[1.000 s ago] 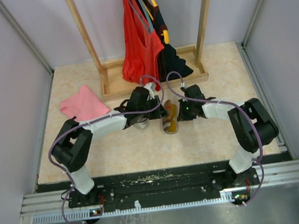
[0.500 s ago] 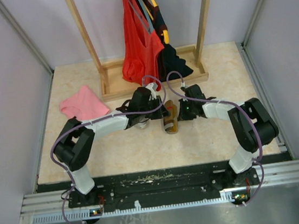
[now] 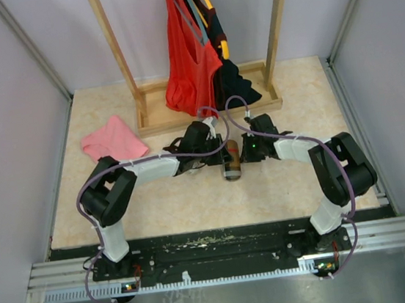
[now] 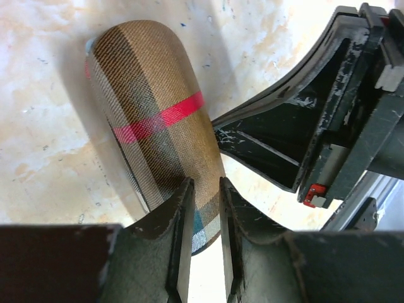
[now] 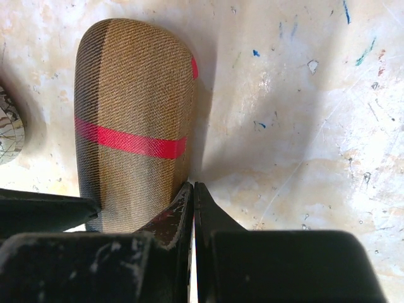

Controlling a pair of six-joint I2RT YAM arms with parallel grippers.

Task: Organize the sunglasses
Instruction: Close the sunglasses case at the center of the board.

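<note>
The sunglasses show only in part, beside the case. A brown oblong case (image 3: 231,160) with a red stripe lies closed on the table between the two grippers. My left gripper (image 3: 216,153) hangs over its near end (image 4: 158,120), fingers (image 4: 183,208) a narrow gap apart with nothing pinched between them; the case is wider than that gap. My right gripper (image 3: 241,152) is shut, and its tips (image 5: 192,185) rest against the side of the case (image 5: 132,113). The right gripper's black body (image 4: 315,126) also fills the right of the left wrist view.
A pink cloth (image 3: 112,140) lies at the back left of the table. A wooden rack (image 3: 154,120) stands at the back, with a red garment (image 3: 187,57) and a dark one (image 3: 239,84) hanging from it down to its base, just behind the grippers.
The case lay open with its light inside showing; its lid is now down. My left gripper has moved lower over the case. The right gripper has stayed at its side.
</note>
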